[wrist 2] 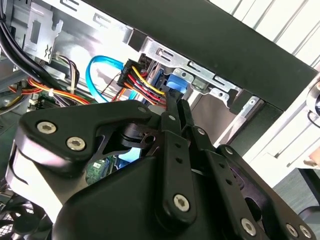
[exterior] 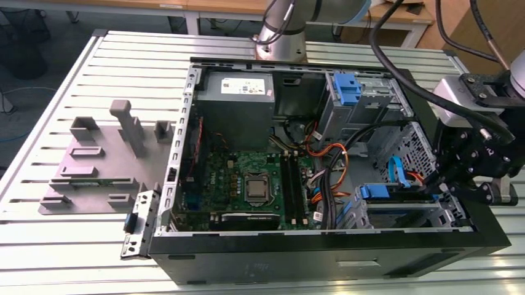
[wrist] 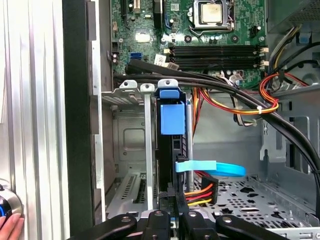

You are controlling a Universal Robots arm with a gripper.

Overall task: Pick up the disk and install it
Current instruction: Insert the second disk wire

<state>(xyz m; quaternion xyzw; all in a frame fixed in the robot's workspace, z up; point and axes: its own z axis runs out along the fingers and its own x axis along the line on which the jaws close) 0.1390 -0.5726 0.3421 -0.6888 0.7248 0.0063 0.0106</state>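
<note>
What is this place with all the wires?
Probably a robot lab or workshop: an open computer case lies on a slatted metal table, with a robot arm mounted next to it.

Robotics lab or workshop, slotted aluminium desk [exterior: 58,243], robot arm base [exterior: 279,43] mounted at its far edge, opened desktop computer case [exterior: 328,253] exposing its motherboard [exterior: 238,178], grey fixture block [exterior: 90,172], wooden tables [exterior: 205,6] behind.

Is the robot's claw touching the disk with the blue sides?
Cannot tell. In the first wrist view the gripper sits at the near end of the disk, but the spot where they would meet is hidden.
</note>
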